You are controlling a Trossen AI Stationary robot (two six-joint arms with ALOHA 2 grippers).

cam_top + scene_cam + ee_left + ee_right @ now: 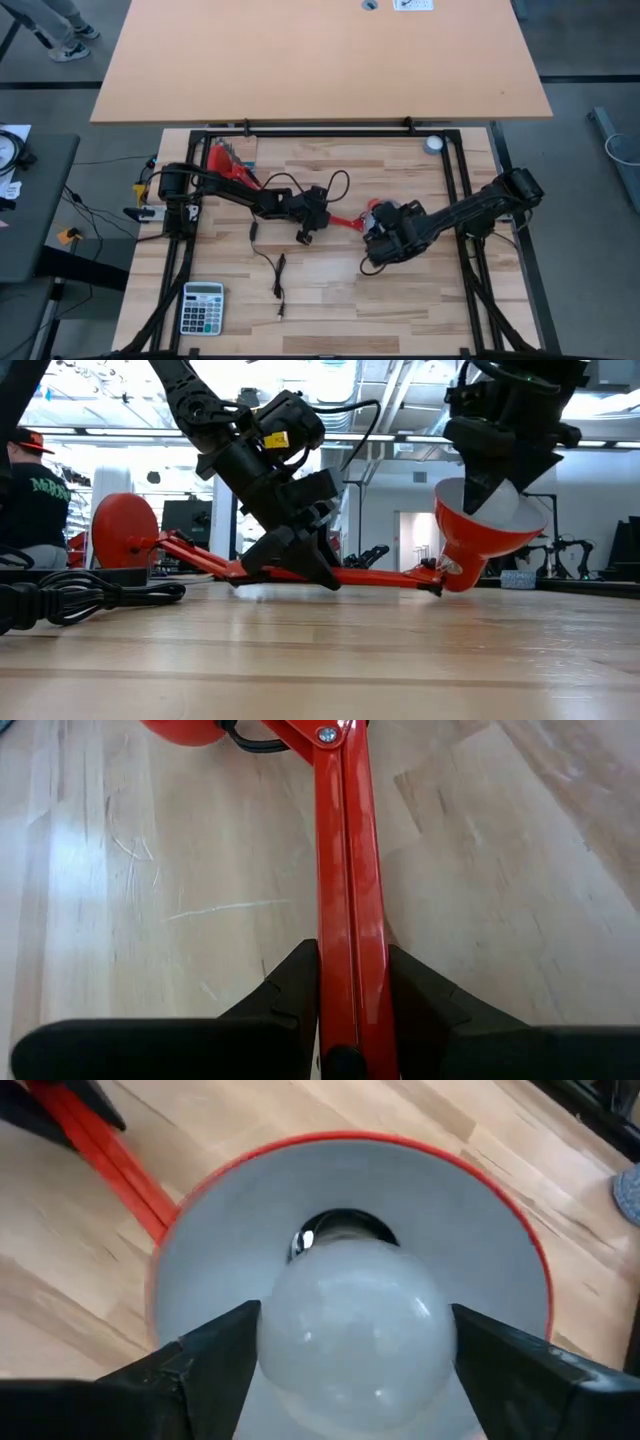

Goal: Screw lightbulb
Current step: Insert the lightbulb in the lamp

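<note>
Holding the lightbulb (350, 1330) inside the red lamp shade (500, 1210), the right tool (350, 1355) seemingly must twist next, while the left tool (350, 1010) clamps the lamp arm (345, 870).

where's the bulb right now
The bulb sits between the right gripper's fingers, inside the red lamp shade at its socket, right of table centre in the high view.

You have one lightbulb (350, 1330), one red lamp (345, 222), one calculator (202, 306), one grey disc (433, 144), two hands, one black cable (270, 262)
</note>
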